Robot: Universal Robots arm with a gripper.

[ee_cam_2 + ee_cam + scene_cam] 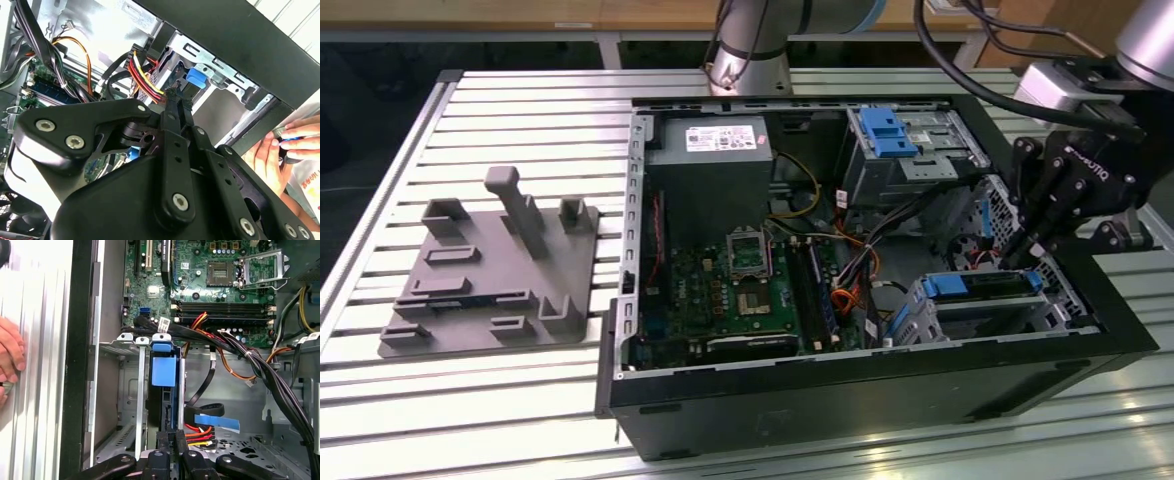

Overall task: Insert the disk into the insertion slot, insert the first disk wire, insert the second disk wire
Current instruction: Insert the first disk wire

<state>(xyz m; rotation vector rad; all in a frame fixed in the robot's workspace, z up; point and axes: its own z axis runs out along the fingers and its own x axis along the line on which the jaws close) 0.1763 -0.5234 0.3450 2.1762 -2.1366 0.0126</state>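
Pinching the red-yellow disk wire [146, 81] in my gripper [175, 100], I hover just beside the seated disk [981, 286]. First-wire step, I judge; it needs a straight push home.

Soft, even light fills the exterior view: the ribbed metal desk [520, 100] shines pale, with white glare along its near slats. The open computer case [854, 400] keeps gentle shadow in its depth and a faint sheen on its black wall. In the first wrist view the desk is washed almost to white, yet the green motherboard [200, 280] is well lit. In the second wrist view the black hand [175, 100] is a dark mass with small glints on its bolts, and the corner by a person's fingers [302, 145] burns out.
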